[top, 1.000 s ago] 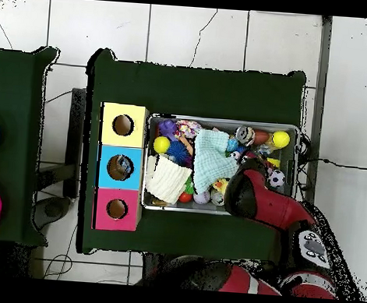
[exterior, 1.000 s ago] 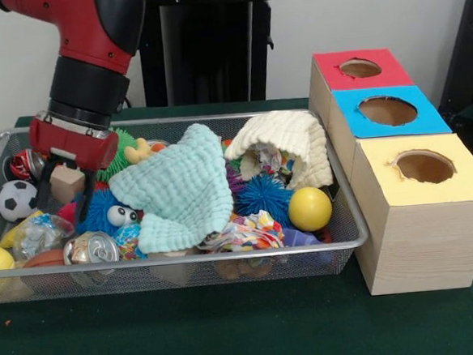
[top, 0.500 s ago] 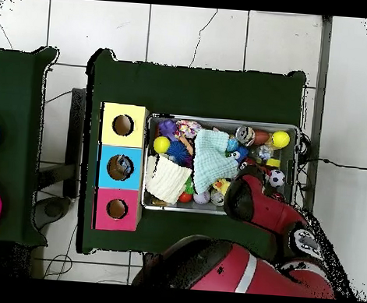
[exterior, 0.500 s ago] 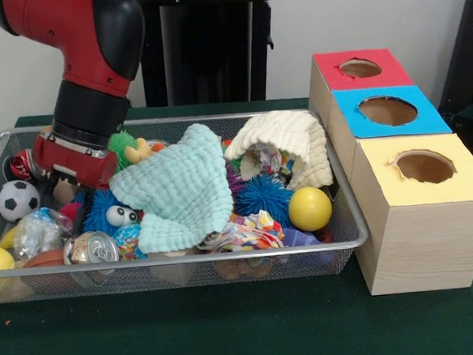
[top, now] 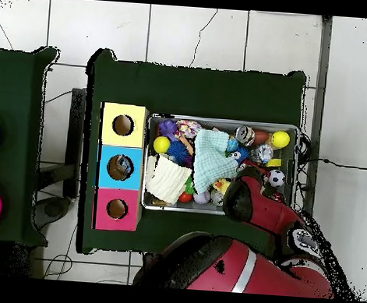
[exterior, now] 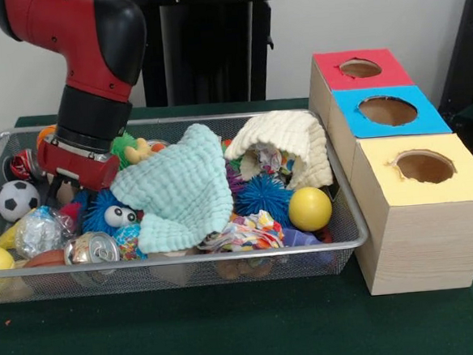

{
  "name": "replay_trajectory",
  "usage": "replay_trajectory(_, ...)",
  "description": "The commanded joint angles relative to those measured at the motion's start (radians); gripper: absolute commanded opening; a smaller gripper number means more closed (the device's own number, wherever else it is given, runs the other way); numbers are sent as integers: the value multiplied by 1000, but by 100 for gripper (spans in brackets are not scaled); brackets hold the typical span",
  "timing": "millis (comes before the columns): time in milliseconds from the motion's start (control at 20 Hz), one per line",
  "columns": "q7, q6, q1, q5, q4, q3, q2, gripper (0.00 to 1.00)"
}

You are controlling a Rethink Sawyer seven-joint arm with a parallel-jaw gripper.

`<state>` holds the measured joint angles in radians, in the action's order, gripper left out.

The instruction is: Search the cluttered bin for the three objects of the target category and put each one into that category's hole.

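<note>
My gripper is low in the left back part of the wire bin, right over a tan wooden block that only partly shows beneath the red wrist. Beside it lie a blue googly-eyed toy, a soccer ball and a green spiky ball. A mint cloth covers the bin's middle and a cream cloth its right. In the overhead view the arm hides the gripper.
Three boxes stand right of the bin with holes in red, blue and yellow tops. The bin also holds a yellow ball, a blue spiky ball, a crushed can and a foil ball.
The gripper has dropped lower into the bin over the wooden block and shifted slightly right; the block is now mostly hidden beneath it.
</note>
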<state>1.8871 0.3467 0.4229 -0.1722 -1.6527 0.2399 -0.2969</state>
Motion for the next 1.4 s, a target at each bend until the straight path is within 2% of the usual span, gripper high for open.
replay_trajectory(50, 172, 10, 27, 34, -20, -27, 57, 100)
replay_trajectory(200, 170, 57, 41, 3, -14, -37, 58, 100)
replay_trajectory(500, 160, 48, 80, -34, 11, -75, 60, 100)
replay_trajectory(650, 156, 74, 88, -50, 31, -81, 71, 100)
replay_trajectory(700, 147, 81, 90, -59, 42, -79, 75, 0)
replay_trajectory(1100, 138, 127, 125, -110, 83, -112, 95, 0)
replay_trajectory(1250, 135, 147, 118, -93, 102, -97, 116, 0)
replay_trajectory(1400, 140, 153, 132, -108, 109, -110, 118, 0)
